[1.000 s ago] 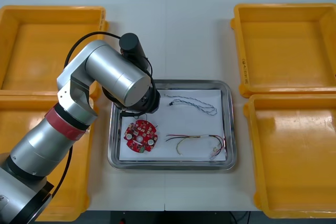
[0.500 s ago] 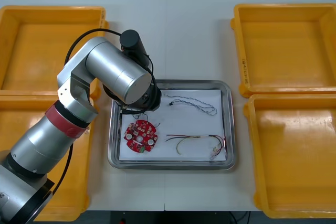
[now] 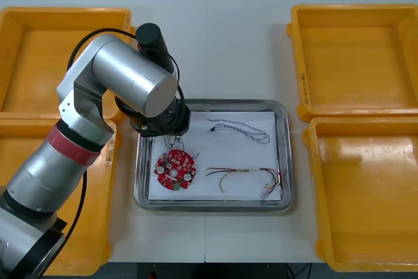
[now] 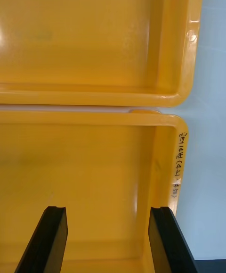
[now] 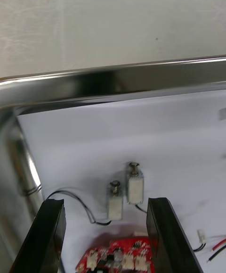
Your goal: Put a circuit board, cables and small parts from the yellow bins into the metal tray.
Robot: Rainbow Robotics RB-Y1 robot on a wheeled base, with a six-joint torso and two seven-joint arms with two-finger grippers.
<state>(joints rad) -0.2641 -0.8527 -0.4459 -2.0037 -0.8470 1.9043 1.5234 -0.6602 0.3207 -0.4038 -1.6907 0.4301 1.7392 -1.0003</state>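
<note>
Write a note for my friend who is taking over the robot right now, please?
Left gripper: fingers open, hovering over the tray's far left corner, above the small metal parts.
Right gripper: fingers open, parked over the right bins.
Done: board, black cable, red and yellow cable and the small metal parts lie in the tray.
Left: probably just move the left arm away.

Hovers with fingers held apart over a bin. Looks past them to a second bin just beyond. Shows handwriting on the nearer rim, surface beside.
</note>
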